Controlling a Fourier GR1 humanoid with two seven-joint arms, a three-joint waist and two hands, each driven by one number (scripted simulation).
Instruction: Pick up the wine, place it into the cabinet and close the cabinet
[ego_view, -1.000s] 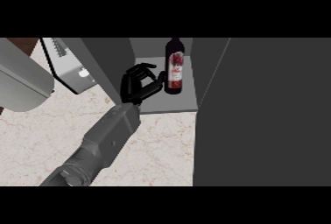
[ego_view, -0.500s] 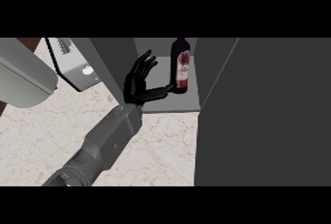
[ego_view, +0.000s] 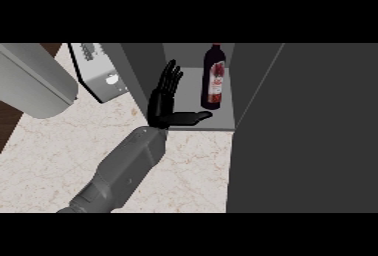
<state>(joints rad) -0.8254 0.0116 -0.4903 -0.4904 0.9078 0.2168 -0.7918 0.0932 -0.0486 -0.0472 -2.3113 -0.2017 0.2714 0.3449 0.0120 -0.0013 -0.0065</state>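
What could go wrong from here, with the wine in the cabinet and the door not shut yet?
1. The hand is open right beside the wine bottle, its thumb reaching toward the bottle's base. A sideways pull-out could tip the upright bottle.
2. The bottle stands near the front of the cabinet shelf; a swinging cabinet door might knock it.
3. The forearm lies in the cabinet's opening, so closing now could catch it.
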